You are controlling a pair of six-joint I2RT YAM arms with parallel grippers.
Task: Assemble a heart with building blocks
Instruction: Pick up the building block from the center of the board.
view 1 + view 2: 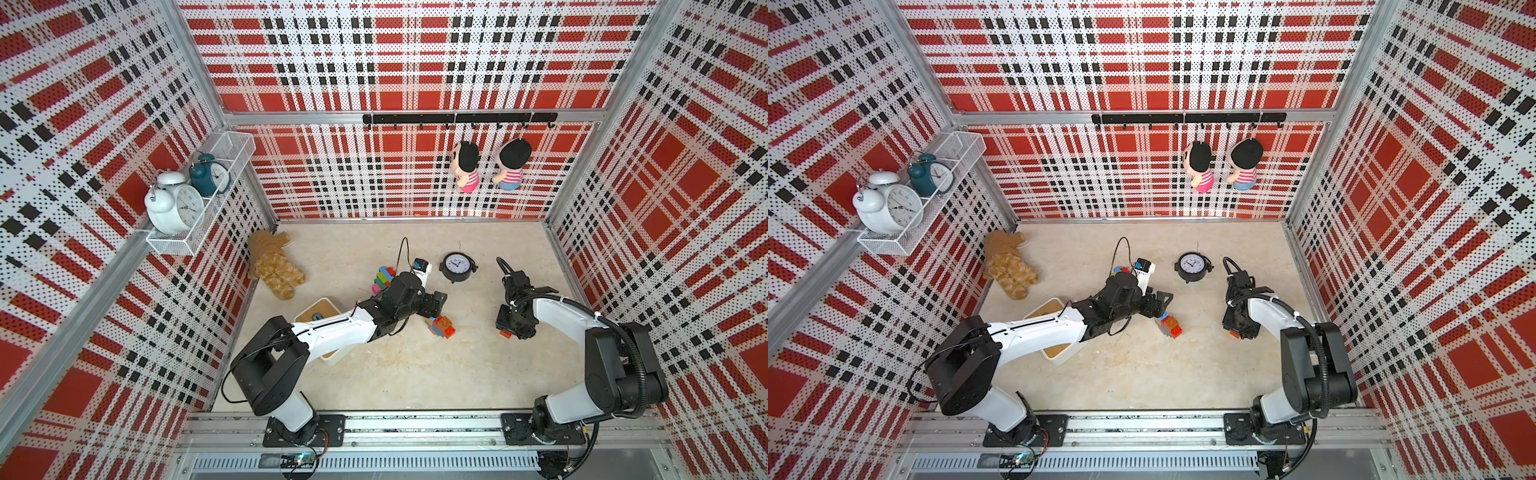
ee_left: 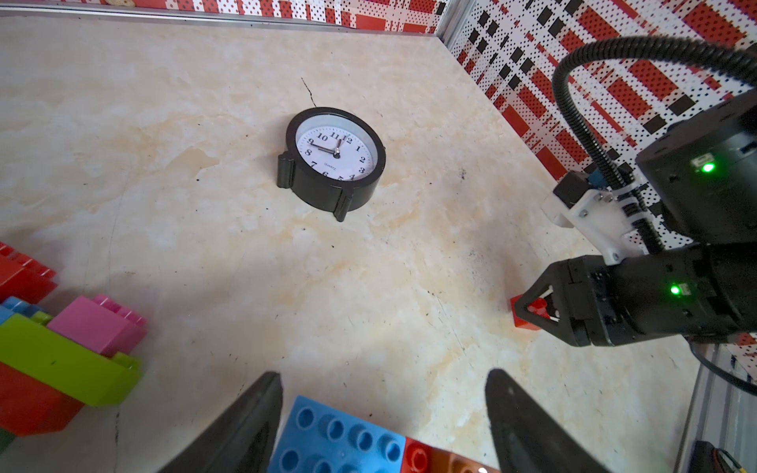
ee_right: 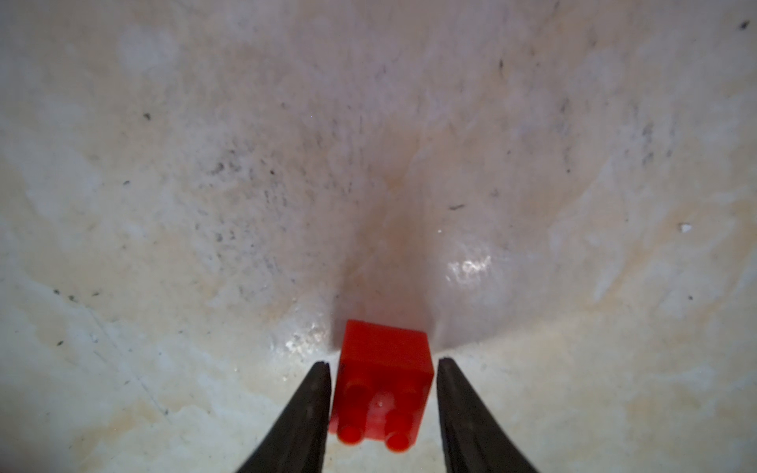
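**Right claw sits around a small red block**

The right claw (image 3: 383, 364) points down at the table (image 1: 415, 374). Its two fingers are a little apart, one on each side of the small red block (image 3: 385, 352). A thin gap shows on both sides, so the fingers do not squeeze the block. The block stands on the table, and its round bumps show in the right wrist view. In both top views it sits at 3 o'clock from the middle of the table. It is mostly hidden there under the claw.

The left claw (image 2: 383, 372) is held up, near the middle of the table. Its fingers are wide apart. The joined blocks (image 2: 340, 434) are blue, red and orange, and they lie on the table below the fingers. The fingers do not press on them.

A pile of blocks (image 1: 384, 278) lies at 11 o'clock from the middle. It has pink, green, blue and red ones. A black clock (image 1: 458, 267) lies face up at 1 o'clock. A brown teddy bear (image 1: 274, 270) lies at 10 o'clock, close to the wall. A white box (image 1: 318, 309) sits at 9 o'clock, partly under the left arm (image 1: 332, 332).
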